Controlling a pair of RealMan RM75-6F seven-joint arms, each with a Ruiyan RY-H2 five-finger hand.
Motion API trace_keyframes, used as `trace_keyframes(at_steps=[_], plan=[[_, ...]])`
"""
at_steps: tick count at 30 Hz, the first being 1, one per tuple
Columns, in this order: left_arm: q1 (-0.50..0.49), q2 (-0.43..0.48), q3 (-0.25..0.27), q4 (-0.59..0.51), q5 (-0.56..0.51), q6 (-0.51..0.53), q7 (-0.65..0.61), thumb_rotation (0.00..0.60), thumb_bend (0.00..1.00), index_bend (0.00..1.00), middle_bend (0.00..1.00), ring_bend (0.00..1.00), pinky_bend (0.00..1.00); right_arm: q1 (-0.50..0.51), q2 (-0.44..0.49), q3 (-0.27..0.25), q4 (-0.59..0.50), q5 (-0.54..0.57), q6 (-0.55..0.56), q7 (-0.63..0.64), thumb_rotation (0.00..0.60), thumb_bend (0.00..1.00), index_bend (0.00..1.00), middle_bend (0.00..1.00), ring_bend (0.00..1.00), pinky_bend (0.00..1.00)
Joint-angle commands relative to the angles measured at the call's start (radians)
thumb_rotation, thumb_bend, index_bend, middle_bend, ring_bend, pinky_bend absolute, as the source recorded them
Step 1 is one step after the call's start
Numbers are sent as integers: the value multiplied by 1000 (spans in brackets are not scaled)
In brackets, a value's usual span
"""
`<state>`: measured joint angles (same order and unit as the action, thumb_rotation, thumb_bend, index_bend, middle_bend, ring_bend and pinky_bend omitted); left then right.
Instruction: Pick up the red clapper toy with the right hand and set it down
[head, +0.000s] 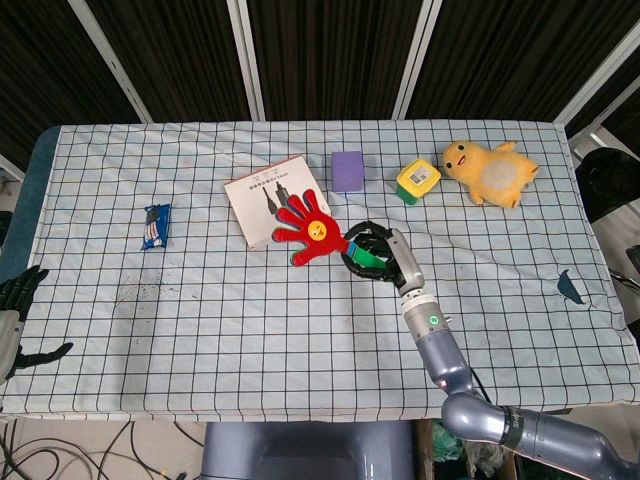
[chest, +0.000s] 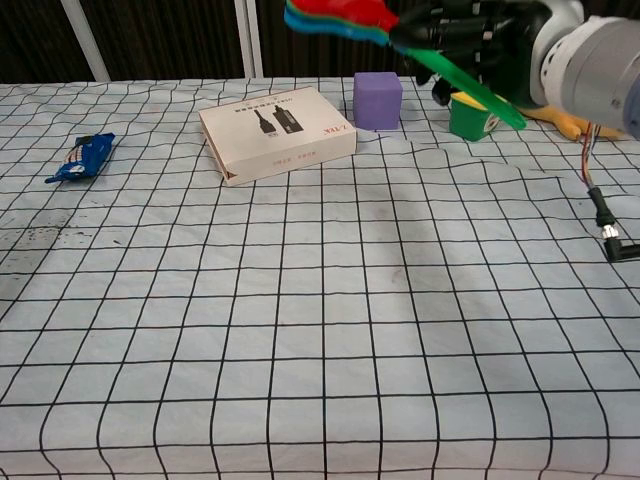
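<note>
The red clapper toy (head: 305, 228), shaped like a hand with a yellow face and a green handle, hangs well above the table. In the chest view the toy (chest: 340, 14) sits at the top edge, partly cut off. My right hand (head: 376, 254) grips its green handle, fingers curled around it; the same hand (chest: 470, 38) shows near the top right of the chest view. My left hand (head: 14, 310) hangs at the far left edge, above table height, fingers apart, holding nothing.
A white box (head: 270, 205) lies under the raised toy. Behind it stand a purple cube (head: 347, 170), a green and yellow tub (head: 417, 181) and a yellow plush (head: 490, 171). A blue packet (head: 155, 226) lies at the left.
</note>
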<state>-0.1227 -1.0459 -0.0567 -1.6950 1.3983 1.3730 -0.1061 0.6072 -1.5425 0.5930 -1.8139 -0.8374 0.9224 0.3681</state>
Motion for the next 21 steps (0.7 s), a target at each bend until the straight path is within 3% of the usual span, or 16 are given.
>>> trace_keyframes(at_steps=[1,3,7,12,18,21], plan=[[-2,-1,-1,0,-2,-3,4,600,0,0,0,0,0,-69,91,43,-57,-156,-87,133,600,711,812,693,615,726],[-2,0,0,-2,-2,-4,4,600,0,0,0,0,0,-65,112,6,-25,-202,-104,92,600,708,812,693,615,726],[3,6,4,-4,4,1,-4,600,0,0,0,0,0,-12,180,-133,84,-267,-185,-140,600,693,813,694,615,726],[3,11,6,-6,7,-1,-13,600,0,0,0,0,0,52,198,-252,149,-177,-168,-452,600,689,815,697,618,726],[4,15,8,-9,10,-1,-18,600,0,0,0,0,0,89,181,-315,132,-57,-19,-733,600,688,816,699,621,726],[5,16,9,-9,12,0,-19,600,0,0,0,0,0,86,180,-295,71,-35,35,-729,600,687,817,700,621,726]])
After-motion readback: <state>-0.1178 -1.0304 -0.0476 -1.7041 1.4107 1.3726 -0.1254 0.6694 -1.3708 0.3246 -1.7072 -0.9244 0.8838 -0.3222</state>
